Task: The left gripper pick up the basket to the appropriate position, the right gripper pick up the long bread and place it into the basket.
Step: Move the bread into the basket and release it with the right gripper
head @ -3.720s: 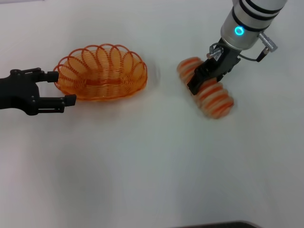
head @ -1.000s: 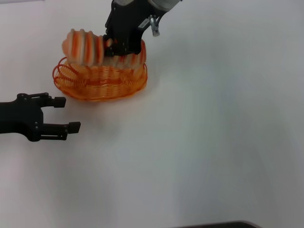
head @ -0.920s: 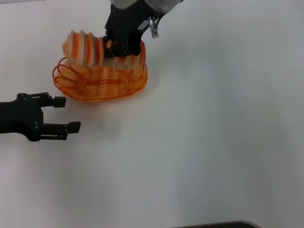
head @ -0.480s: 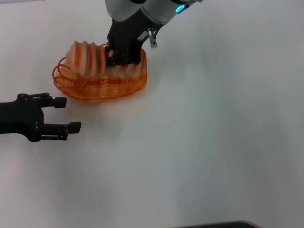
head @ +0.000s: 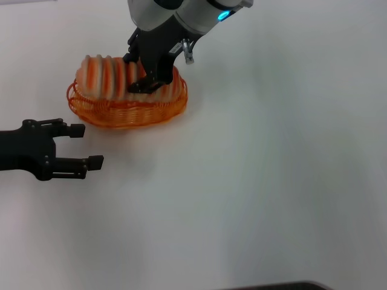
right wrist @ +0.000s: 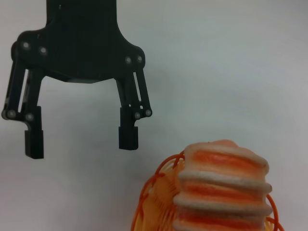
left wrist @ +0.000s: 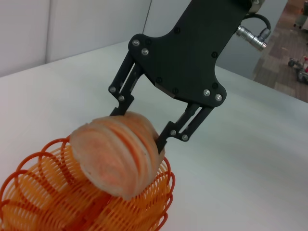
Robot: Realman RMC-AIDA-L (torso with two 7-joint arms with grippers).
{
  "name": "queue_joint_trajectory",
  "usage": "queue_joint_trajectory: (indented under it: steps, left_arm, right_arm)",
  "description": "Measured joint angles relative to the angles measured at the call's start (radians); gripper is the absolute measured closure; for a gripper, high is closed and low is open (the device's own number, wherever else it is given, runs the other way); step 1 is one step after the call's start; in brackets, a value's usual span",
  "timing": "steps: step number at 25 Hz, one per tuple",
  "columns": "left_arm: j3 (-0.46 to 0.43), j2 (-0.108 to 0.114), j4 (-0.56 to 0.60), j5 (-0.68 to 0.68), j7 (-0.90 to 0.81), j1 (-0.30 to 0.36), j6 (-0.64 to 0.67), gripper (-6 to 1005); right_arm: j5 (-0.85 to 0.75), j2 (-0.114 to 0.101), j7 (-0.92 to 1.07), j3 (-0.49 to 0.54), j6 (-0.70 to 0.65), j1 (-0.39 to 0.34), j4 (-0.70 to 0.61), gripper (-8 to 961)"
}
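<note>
The right gripper (head: 140,74) is letting go of the long bread (head: 115,77) across its middle, fingers opening on either flank, with the loaf sitting in the basket (head: 124,110) at the far left of the white table (head: 272,181). The loaf's long axis runs left to right, in line with the oval basket's own length, and one rounded end juts above the scalloped rim in the left wrist view (left wrist: 115,161). It looks light and somewhat soft, its ridges giving the fingers purchase, so a mid-length hold across the narrow width seems the balanced place to take it. The wire basket appears light and springy, likely to shift if nudged, and best taken by its rim. The left gripper (head: 78,145) rests near the table's left edge, just nearer than the basket and clear of it, its two fingers spread wide and holding nothing.
</note>
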Motion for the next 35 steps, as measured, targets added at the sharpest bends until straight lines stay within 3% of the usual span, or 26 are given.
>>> queue_joint_trajectory:
  steps: [5, 13, 24, 29, 35]
  left_arm:
    - [-0.001, 0.000, 0.000, 0.001, -0.001, 0.001, 0.000, 127]
    - [-0.004, 0.000, 0.002, -0.002, -0.002, 0.004, 0.000, 127]
    - [-0.004, 0.000, 0.006, -0.005, -0.013, -0.001, 0.008, 126]
    - [-0.004, 0.000, 0.007, -0.005, -0.014, 0.001, 0.012, 127]
    - [-0.006, 0.000, 0.008, -0.006, -0.014, 0.001, 0.012, 127]
  right_arm:
    - [0.017, -0.001, 0.003, -0.001, 0.004, -0.005, 0.000, 419]
    - [0.039, -0.004, 0.008, -0.003, -0.007, -0.029, -0.019, 423]
    - [0.038, -0.005, 0.025, -0.011, 0.000, -0.032, -0.027, 274]
    - [0.039, -0.005, 0.023, -0.010, 0.002, -0.038, -0.034, 65]
    - [0.102, -0.008, 0.031, -0.004, -0.024, -0.140, -0.172, 19]
